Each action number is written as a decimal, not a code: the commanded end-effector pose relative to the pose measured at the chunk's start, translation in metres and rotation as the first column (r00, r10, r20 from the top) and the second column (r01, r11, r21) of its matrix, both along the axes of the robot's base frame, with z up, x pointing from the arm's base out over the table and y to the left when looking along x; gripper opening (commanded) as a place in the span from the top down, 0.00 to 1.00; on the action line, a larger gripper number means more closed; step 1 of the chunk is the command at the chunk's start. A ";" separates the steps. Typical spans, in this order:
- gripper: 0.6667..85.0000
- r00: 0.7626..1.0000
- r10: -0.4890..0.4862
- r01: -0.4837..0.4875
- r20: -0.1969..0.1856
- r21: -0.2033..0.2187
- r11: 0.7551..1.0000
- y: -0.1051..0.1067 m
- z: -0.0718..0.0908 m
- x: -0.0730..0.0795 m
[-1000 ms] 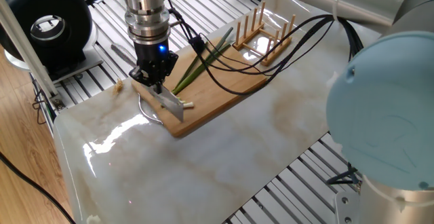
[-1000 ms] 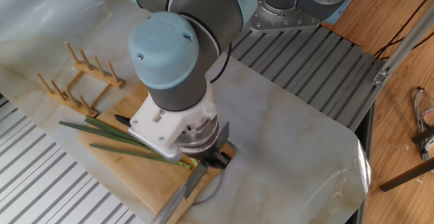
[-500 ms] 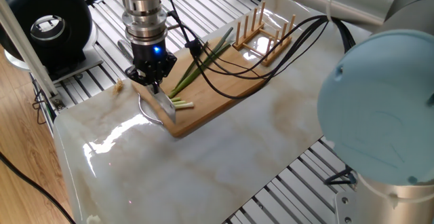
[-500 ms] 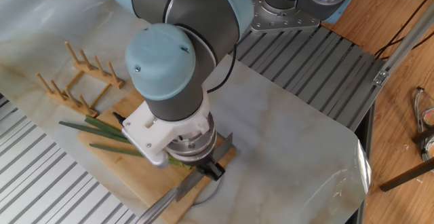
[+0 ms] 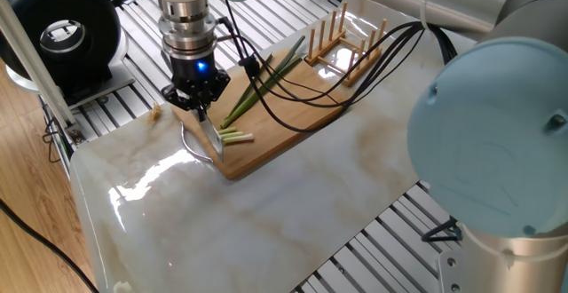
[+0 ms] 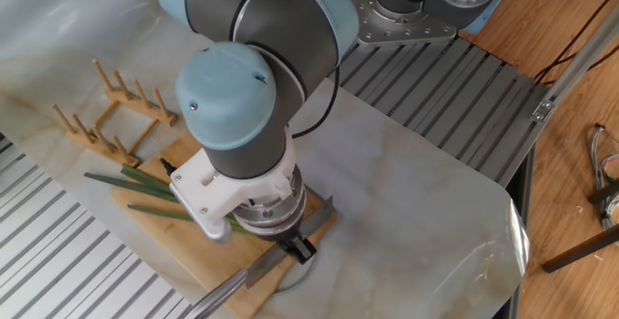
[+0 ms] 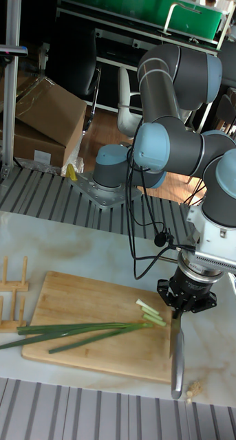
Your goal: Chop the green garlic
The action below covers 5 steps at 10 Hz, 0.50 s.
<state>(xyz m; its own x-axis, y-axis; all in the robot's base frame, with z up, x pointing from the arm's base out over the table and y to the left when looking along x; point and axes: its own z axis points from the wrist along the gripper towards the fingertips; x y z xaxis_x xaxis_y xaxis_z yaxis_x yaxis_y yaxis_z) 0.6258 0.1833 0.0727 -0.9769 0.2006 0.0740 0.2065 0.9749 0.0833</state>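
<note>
**A:** Start with one fixed view. Where's the green garlic (image 5: 257,89)?

**B:** Upper middle of the frame, lying on the cutting board (image 5: 293,120) with its leaves running toward the peg rack (image 5: 346,40) and its pale end down near the gripper (image 5: 197,106). Two short pale pieces (image 5: 235,136) lie just beside the knife (image 5: 211,135), which the gripper has clamped by the back of the blade, blade pointing at the board's lower corner.

**A:** And the other fixed view?

**B:** The arm hides most of it. Dark leaves (image 6: 131,179) stick out at centre left, and the knife (image 6: 276,259) slants toward the bottom edge under the gripper (image 6: 290,245). I can't make out the jaws here.

**A:** The tall fixed view?

**B:** It's the clearest. The stalks (image 7: 76,331) lie across the board (image 7: 83,295) in the lower left; I count about three long leaves, though they overlap. Roughly three cut pieces (image 7: 151,313) sit at the pale end, right of centre. The gripper (image 7: 184,304) holds the knife (image 7: 175,354) blade-down, just right of those pieces. One rack (image 7: 9,292) is at the left edge.

**A:** How will it handle?

**B:** It's light and limp in the leaves and firmer at the pale end, so I'd guess it slides or rolls under the blade — nothing pins it. If it needed holding, I'd take the firmer stalk, not the leaves.
</note>
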 end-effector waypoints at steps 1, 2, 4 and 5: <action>0.99 1.000 -0.021 0.021 -0.011 0.002 1.000 -0.001 -0.001 0.000; 0.99 1.000 -0.019 0.019 -0.011 0.007 1.000 -0.001 -0.002 0.000; 0.99 1.000 -0.016 0.016 -0.010 -0.004 1.000 -0.003 -0.002 0.000; 0.99 1.000 -0.013 0.013 -0.012 -0.013 1.000 -0.006 -0.003 0.000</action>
<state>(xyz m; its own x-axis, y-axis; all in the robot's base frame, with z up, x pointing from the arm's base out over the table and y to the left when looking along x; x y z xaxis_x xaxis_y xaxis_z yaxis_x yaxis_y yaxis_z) 0.6257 0.1792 0.0696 -0.9744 0.2102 0.0795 0.2158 0.9739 0.0703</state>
